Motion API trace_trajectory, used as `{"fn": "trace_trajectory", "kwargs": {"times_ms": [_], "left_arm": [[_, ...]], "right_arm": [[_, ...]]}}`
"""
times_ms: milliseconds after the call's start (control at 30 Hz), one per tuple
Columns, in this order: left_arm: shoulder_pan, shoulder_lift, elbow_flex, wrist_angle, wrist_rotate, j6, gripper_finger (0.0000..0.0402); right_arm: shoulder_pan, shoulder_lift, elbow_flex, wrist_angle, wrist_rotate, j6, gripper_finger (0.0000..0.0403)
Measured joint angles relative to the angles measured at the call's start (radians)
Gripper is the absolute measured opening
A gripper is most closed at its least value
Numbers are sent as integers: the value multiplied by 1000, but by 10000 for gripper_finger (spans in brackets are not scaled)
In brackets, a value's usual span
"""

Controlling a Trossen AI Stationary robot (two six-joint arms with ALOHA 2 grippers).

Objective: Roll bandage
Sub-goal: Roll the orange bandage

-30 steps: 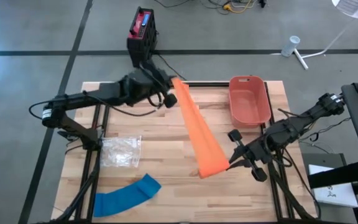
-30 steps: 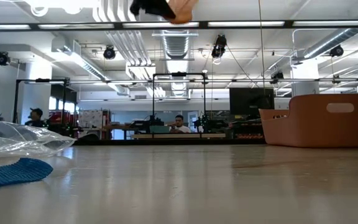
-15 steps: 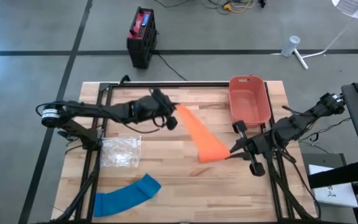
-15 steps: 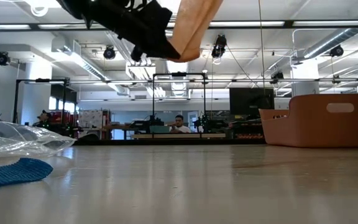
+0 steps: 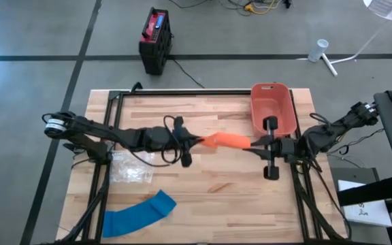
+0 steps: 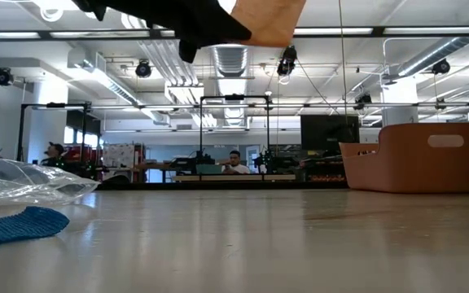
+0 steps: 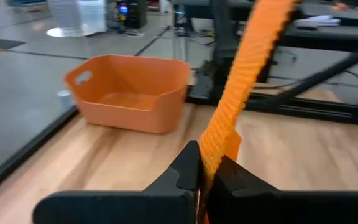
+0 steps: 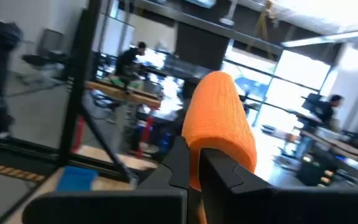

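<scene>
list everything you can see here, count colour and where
bandage: 1, orange, held in the air between both grippers over mid table
bandage strip: 1, blue, table's near left corner
plastic bag: 1, clear, left side of table
bin: 1, orange-red, far right of table
table: 1, light wood
box: 1, black and red, floor beyond table
left gripper: 1, dark, shut on bandage
right gripper: 1, dark, shut on bandage

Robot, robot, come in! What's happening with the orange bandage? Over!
Left gripper shut on one end of orange bandage, right gripper shut on the other. Bandage held in the air between them. Nothing in the way.
</scene>
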Motion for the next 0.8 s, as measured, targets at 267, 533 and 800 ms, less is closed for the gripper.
{"fn": "trace_trajectory", "kwargs": {"times_ms": [267, 533, 800], "left_arm": [[-110, 0, 0, -3, 0, -12, 0], [-166, 1, 0, 69, -2, -26, 0], [-200, 0, 0, 177, -2, -26, 0]], "right_arm": [[-2, -14, 0, -2, 107, -92, 9], [-8, -11, 1, -1, 162, -138, 9], [-18, 0, 1, -6, 259, -217, 9]]}}
